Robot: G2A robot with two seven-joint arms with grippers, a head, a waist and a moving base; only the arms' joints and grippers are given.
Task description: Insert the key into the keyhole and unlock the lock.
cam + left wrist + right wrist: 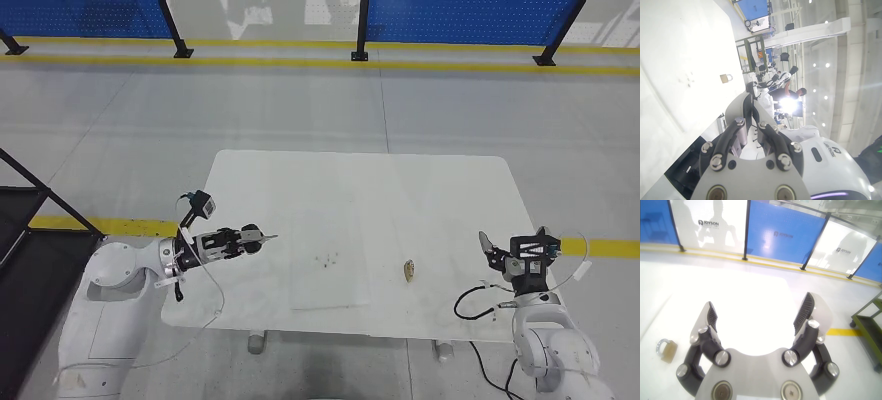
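- Brass lock [409, 269] with silver shackle, flat on white table [440, 180], in the right half near the front edge; shackle closed, as far as can be told.
- Lying straight on the tabletop, not in any tray or box; near a thin pale sheet [330, 290].
- Over the table's left edge, left gripper [265, 238], well apart from lock, fingers pressed narrow together; a thin key-like piece is pinched between them.
- Over the right edge, right gripper [760, 300], spread wide, holding nothing, near lock but not touching.
- On the sheet, a few small dark specks [328, 260]; too small to name.
- Judged an early stage: nothing seen sticking out of lock, neither gripper on it, unlocking not yet begun.
- Probably left to do: steady lock, line key up with keyhole, push in, turn, free shackle.
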